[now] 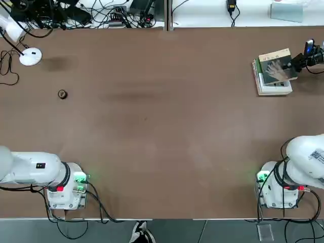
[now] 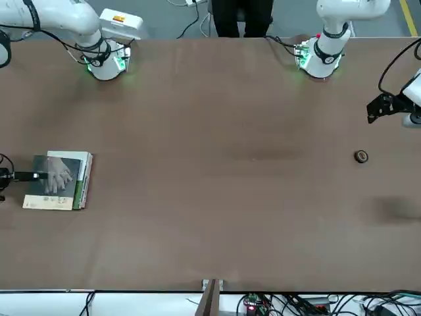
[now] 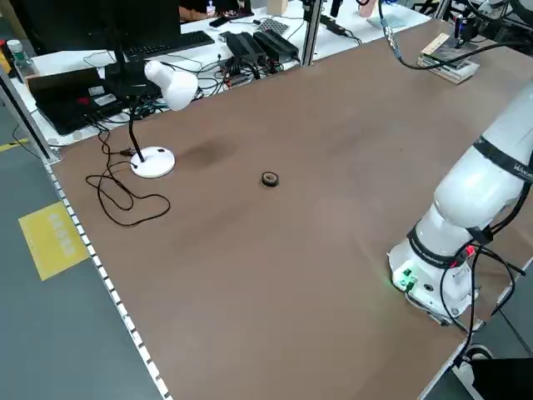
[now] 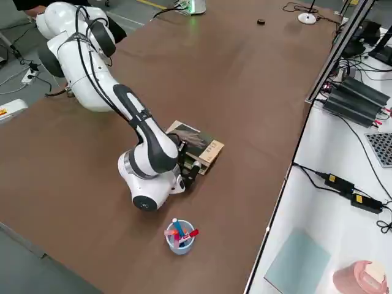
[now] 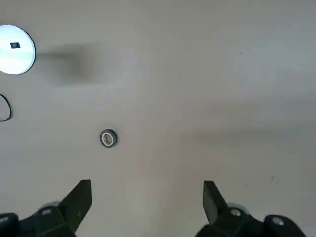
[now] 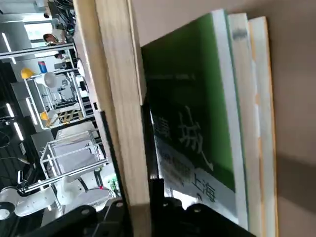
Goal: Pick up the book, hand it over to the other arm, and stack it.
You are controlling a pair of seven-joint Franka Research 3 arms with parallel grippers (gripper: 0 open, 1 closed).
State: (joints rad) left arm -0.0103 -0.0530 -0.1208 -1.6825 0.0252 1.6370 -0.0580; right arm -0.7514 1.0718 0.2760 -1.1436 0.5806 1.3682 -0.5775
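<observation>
Watch out: your right gripper (image 1: 299, 62) pinches only the book (image 1: 276, 66) by its edge, so it may slip off onto the green book (image 6: 197, 118) when you lift.

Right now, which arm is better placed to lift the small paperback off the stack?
The right. The right gripper is already shut on the book lying on the green-and-white book. The left gripper hangs open far away, near the small ring.
</observation>
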